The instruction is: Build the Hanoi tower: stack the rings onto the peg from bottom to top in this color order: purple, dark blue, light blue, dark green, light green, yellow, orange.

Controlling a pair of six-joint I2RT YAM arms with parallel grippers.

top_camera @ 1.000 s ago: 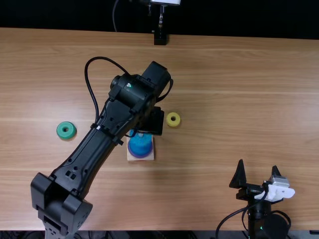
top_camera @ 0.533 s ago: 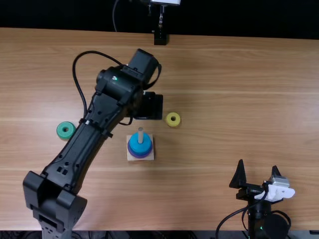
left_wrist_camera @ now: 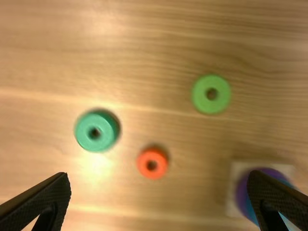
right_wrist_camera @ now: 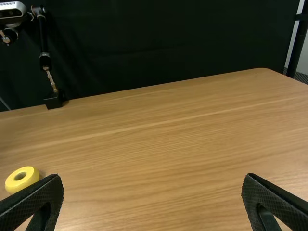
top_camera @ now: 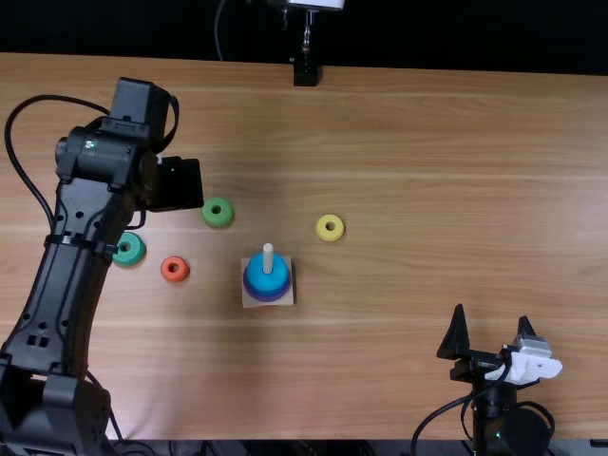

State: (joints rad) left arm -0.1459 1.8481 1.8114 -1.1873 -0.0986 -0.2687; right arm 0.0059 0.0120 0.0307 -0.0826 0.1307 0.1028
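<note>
"What's on the wooden surface [top_camera: 427, 161]?"

"A square base [top_camera: 287, 301] holding the upright peg [top_camera: 268, 258], with the purple ring [top_camera: 269, 298] lowest and blue [top_camera: 269, 282] above it. I can't tell how many blues."

"And the loose rings?"

"Left of the peg lies the orange ring [top_camera: 183, 270], and farther left the dark green ring [top_camera: 138, 251], beside the left arm. The light green ring [top_camera: 218, 219] is beyond the peg, to its left; the yellow ring [top_camera: 330, 237] is beyond it, to its right."

"The claws?"

"The left claw [top_camera: 177, 184] is raised, beyond the peg and well to its left, fingers spread around nothing. The right claw [top_camera: 492, 315] sits nearer us, well right of the peg, also spread and empty."

"What about the room?"

"Dark cloth [right_wrist_camera: 168, 43] hangs past the peg, behind the surface's far edge. On that edge, beyond the peg, a metal stand [right_wrist_camera: 54, 96] carries a pale device [right_wrist_camera: 12, 12]."
</note>
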